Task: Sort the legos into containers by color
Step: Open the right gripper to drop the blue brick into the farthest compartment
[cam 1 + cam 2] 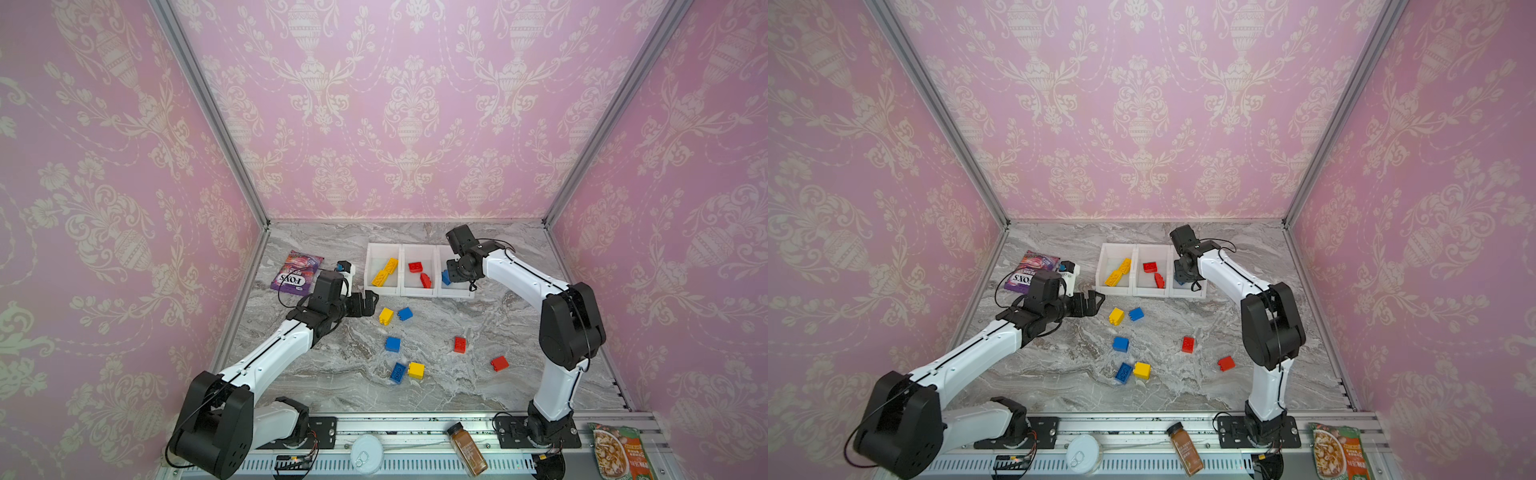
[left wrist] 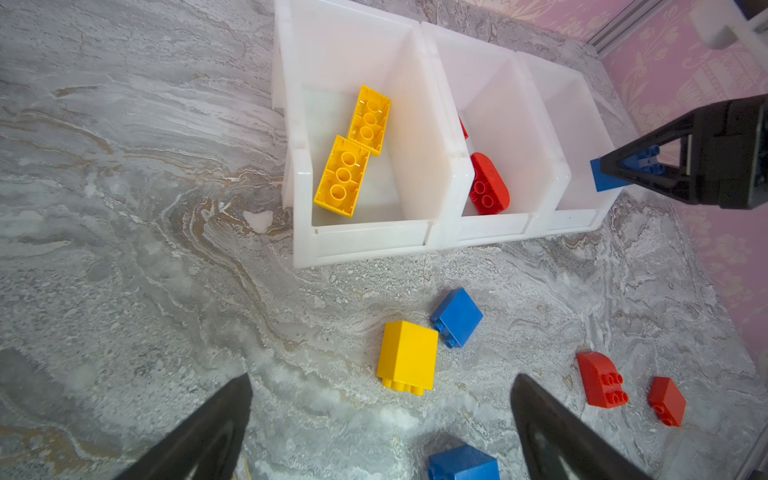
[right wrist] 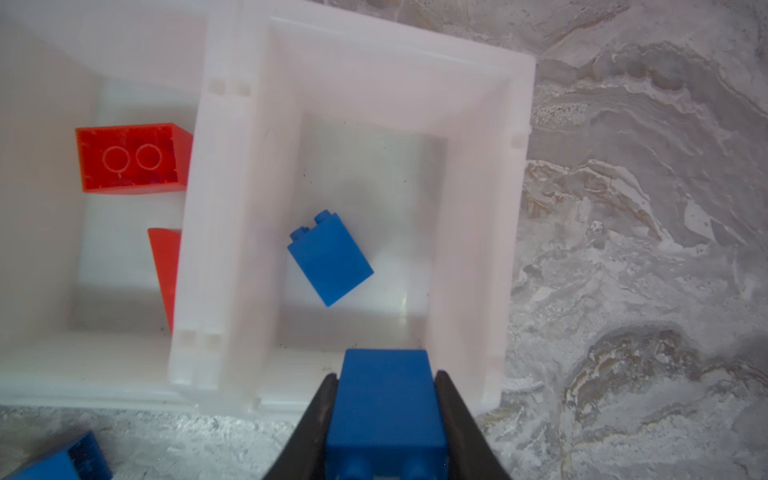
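Gripping a blue brick (image 3: 386,411) over the rightmost bin (image 3: 478,124), the right hand (image 3: 386,376) hangs while the left hand (image 2: 381,378) gapes empty.

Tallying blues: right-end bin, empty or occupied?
Occupied. One blue brick lies on the bin floor; a second blue brick is clamped in the right tool above the rim, not yet released.
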`<state>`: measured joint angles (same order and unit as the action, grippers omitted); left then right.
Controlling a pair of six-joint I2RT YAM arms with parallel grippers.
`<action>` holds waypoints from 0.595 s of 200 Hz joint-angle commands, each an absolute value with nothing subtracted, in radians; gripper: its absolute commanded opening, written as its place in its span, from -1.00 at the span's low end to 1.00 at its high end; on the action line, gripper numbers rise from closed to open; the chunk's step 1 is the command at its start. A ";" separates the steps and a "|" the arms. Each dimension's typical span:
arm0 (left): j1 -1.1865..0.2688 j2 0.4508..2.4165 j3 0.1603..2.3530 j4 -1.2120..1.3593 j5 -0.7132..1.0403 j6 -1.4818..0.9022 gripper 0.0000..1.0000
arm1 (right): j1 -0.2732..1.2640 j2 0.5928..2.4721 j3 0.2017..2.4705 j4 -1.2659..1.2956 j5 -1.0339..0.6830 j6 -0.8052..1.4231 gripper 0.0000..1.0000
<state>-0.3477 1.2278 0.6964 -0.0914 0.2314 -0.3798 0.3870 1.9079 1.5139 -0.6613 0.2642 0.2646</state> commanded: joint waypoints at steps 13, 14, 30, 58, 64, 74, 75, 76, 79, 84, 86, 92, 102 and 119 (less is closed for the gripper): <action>-0.338 1.203 0.676 -0.096 0.245 -0.387 0.99 | 0.379 1.982 1.573 -0.640 0.269 0.249 -0.43; -0.338 1.203 0.676 -0.096 0.245 -0.387 0.99 | 0.379 1.984 1.574 -0.640 0.270 0.249 -0.43; -0.337 1.206 0.678 -0.097 0.247 -0.387 0.99 | 0.372 2.008 1.590 -0.642 0.271 0.253 -0.42; -0.337 1.210 0.686 -0.101 0.249 -0.385 0.99 | 0.370 2.008 1.590 -0.645 0.262 0.259 -0.03; -0.338 1.210 0.685 -0.101 0.247 -0.385 0.99 | 0.370 2.003 1.586 -0.642 0.259 0.260 0.03; -0.337 1.211 0.686 -0.101 0.247 -0.384 0.99 | 0.371 1.993 1.576 -0.640 0.253 0.265 0.10; -0.337 1.211 0.687 -0.101 0.247 -0.384 0.99 | 0.370 1.992 1.575 -0.639 0.253 0.265 0.11; -0.337 1.212 0.687 -0.101 0.247 -0.384 0.99 | 0.370 1.991 1.574 -0.639 0.253 0.264 0.11; -0.337 1.212 0.687 -0.101 0.247 -0.384 0.99 | 0.370 1.988 1.571 -0.638 0.252 0.265 0.13; -0.338 1.214 0.689 -0.101 0.247 -0.384 0.99 | 0.369 1.982 1.567 -0.637 0.251 0.267 0.14; -0.338 1.215 0.689 -0.101 0.247 -0.384 0.99 | 0.370 1.980 1.564 -0.636 0.251 0.267 0.14; -0.338 1.217 0.690 -0.101 0.248 -0.384 0.99 | 0.369 1.973 1.558 -0.637 0.249 0.267 0.14; -0.338 1.221 0.692 -0.100 0.250 -0.383 0.99 | 0.370 1.960 1.548 -0.634 0.246 0.271 0.14; -0.337 1.225 0.692 -0.098 0.252 -0.386 0.99 | 0.369 1.937 1.530 -0.632 0.237 0.276 0.15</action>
<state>-0.3477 1.2228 0.6930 -0.0925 0.2314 -0.3801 0.3744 1.9942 1.5547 -0.6334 0.2577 0.2619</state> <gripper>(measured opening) 0.993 0.574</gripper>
